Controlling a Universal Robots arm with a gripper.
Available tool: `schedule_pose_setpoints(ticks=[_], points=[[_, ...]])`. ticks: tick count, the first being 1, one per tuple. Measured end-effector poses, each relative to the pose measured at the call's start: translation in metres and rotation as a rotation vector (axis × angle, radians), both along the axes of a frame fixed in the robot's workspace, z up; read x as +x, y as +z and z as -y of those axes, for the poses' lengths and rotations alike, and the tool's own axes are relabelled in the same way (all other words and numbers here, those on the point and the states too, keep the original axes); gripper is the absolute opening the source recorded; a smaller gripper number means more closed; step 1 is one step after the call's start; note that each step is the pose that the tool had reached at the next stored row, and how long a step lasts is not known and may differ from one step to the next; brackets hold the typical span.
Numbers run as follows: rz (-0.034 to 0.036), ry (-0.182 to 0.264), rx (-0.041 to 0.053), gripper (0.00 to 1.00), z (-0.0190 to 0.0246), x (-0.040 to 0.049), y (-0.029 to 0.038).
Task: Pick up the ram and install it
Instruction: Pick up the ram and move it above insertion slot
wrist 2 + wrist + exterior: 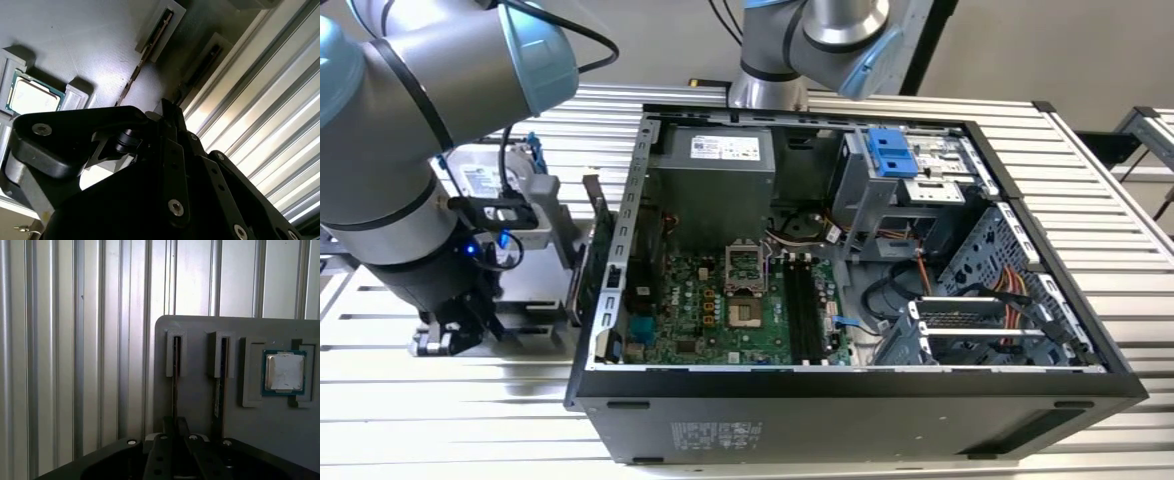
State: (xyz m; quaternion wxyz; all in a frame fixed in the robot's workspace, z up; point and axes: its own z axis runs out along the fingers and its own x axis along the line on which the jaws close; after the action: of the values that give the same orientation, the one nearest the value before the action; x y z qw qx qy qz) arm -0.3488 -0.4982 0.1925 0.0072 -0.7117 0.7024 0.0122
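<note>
Ram (174,390) | on edge in holder (260,430) | gripper (175,421) clamped narrowly on it

Two ram sticks (174,390) (218,395), one processor chip (285,371), one gray tray (200,326), one computer case (854,412).

On the table (1121,180), at the exterior view's left of the computer case (854,410): holder tray (200,410), with ram (174,385) upright in a slot, second stick (218,390) just beside, processor (285,371) next along
</note>
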Motion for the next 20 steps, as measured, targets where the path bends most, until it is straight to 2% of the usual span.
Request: schedule_pose_setpoints(ticks=[6, 20], points=[[0.0004, 0.000, 0.0004, 0.00, 0.0000, 0.0001, 0.0002], [0.0000, 0.000, 0.0000, 0.00, 0.0000, 0.0000, 0.0111]])
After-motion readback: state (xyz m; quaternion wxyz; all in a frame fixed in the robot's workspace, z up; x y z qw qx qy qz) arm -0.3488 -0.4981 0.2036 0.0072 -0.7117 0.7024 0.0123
